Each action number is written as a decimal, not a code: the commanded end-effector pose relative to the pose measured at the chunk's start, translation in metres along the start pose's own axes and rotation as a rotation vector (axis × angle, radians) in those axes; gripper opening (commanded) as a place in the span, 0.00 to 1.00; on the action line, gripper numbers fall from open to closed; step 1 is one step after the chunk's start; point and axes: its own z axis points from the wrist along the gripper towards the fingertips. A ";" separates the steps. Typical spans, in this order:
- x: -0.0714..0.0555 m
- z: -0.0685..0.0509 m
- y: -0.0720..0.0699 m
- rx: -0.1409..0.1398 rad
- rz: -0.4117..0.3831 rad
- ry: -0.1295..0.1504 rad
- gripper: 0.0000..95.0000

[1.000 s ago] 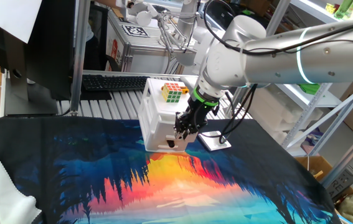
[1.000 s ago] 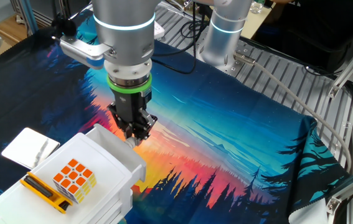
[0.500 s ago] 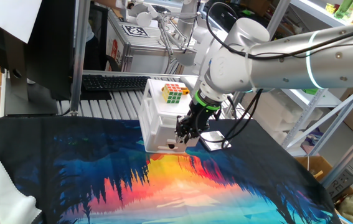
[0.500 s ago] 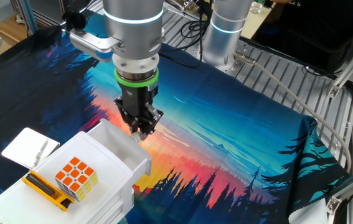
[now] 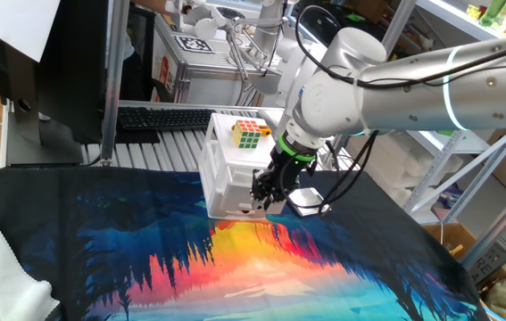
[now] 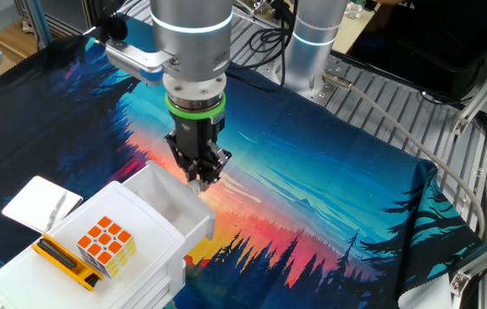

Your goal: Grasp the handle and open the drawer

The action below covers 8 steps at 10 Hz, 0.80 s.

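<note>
On the table's sunset-forest print cloth (image 6: 329, 197), toward its far edge in one fixed view, stands a white 2-drawer cabinet (image 5: 226, 178). Top drawer (image 6: 170, 206) is pulled partway out. Gripper (image 6: 200, 178) points down w/ jaws pinching the handle (image 5: 259, 205) at drawer front. Rubik's cube (image 6: 103, 246) sits on cabinet top. No legible writing.
</note>
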 end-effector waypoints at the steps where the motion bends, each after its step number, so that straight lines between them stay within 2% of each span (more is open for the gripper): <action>1: 0.004 0.000 0.001 -0.001 0.004 0.001 0.00; 4: 0.014 -0.001 0.002 -0.001 0.014 0.004 0.00; 8: 0.035 -0.002 0.004 0.000 0.028 0.014 0.00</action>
